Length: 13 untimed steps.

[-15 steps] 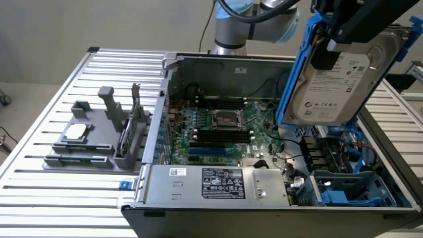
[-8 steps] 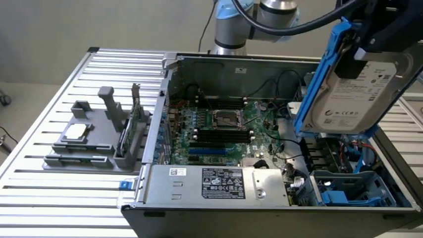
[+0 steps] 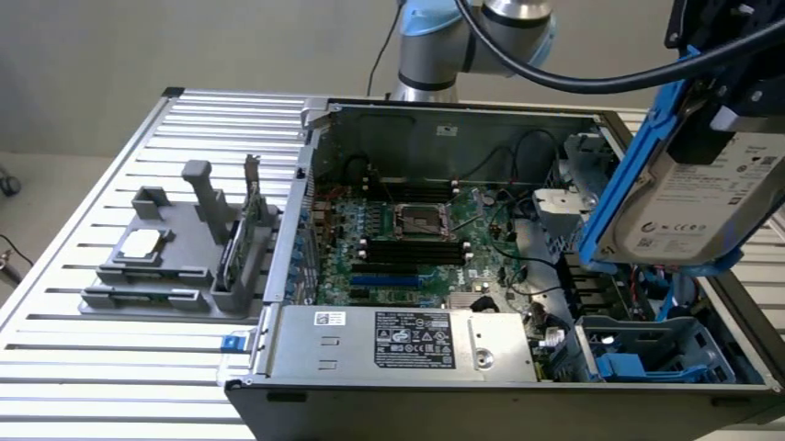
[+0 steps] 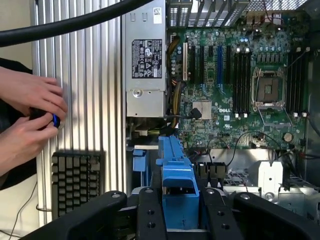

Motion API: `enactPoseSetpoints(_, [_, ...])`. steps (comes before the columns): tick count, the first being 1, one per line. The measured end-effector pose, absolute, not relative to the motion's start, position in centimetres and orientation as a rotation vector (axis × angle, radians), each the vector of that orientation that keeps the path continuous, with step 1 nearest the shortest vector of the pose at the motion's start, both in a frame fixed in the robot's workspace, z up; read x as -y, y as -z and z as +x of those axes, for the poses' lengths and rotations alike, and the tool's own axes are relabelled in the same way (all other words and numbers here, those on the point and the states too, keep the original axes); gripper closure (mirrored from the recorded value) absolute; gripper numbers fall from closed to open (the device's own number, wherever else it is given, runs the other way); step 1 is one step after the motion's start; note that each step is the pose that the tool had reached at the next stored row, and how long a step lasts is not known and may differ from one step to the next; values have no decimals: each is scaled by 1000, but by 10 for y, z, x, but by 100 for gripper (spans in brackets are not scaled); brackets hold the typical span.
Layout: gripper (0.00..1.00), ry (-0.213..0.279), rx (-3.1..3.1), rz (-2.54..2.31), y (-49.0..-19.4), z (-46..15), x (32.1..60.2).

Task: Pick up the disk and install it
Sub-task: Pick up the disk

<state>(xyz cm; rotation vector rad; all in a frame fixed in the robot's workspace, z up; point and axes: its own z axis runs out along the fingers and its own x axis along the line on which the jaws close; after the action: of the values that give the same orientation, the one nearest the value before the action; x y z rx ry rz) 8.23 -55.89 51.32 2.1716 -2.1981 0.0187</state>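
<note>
**Disk Aloft, Bound for the Bay**

Clamped in the gripper (image 4: 181, 212), fingers (image 4: 150, 220) drawn in to the width of the blue carrier: the disk (image 3: 705, 197), held on edge, label outward, clear of every surface. Judged as mid-carry, picked up but not yet installed. Just below the gripper, inside the open computer case (image 3: 516, 404): a blue-railed drive bay (image 3: 631, 360). Judged to call for squaring the carrier with that bay before any descent. Farther from the gripper: the motherboard (image 3: 417, 248) and power supply (image 3: 405, 340). Farthest, outside the case: a person's hands (image 4: 30, 95) beside a keyboard (image 4: 75, 182).
</note>
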Motion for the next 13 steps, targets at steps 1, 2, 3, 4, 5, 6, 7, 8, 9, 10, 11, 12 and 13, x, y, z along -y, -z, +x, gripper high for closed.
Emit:
enactPoseSetpoints(1, [68,-19,2198,2172,-513,85,561])
enactPoseSetpoints(2, [68,-19,2198,2172,-513,87,563])
enactPoseSetpoints(3, [68,-19,2198,2172,-512,89,565])
enactPoseSetpoints(4, [68,-19,2198,2172,-511,92,567])
enactPoseSetpoints(5, [68,-19,2198,2172,-510,94,570])
enactPoseSetpoints(6, [68,-19,2198,2172,-509,95,572])
enactPoseSetpoints(7, [68,-18,2198,2172,-507,98,573])
enactPoseSetpoints(8, [68,-18,2198,2172,-505,100,575])
enactPoseSetpoints(9, [68,-18,2198,2172,-503,102,575])
enactPoseSetpoints(10, [68,-19,2198,2172,-501,104,576])
enactPoseSetpoints(11, [68,-18,2198,2172,-500,105,577])
enactPoseSetpoints(12, [68,-18,2198,2172,-498,106,577])
enactPoseSetpoints(13, [68,-18,2198,2172,-496,106,578])
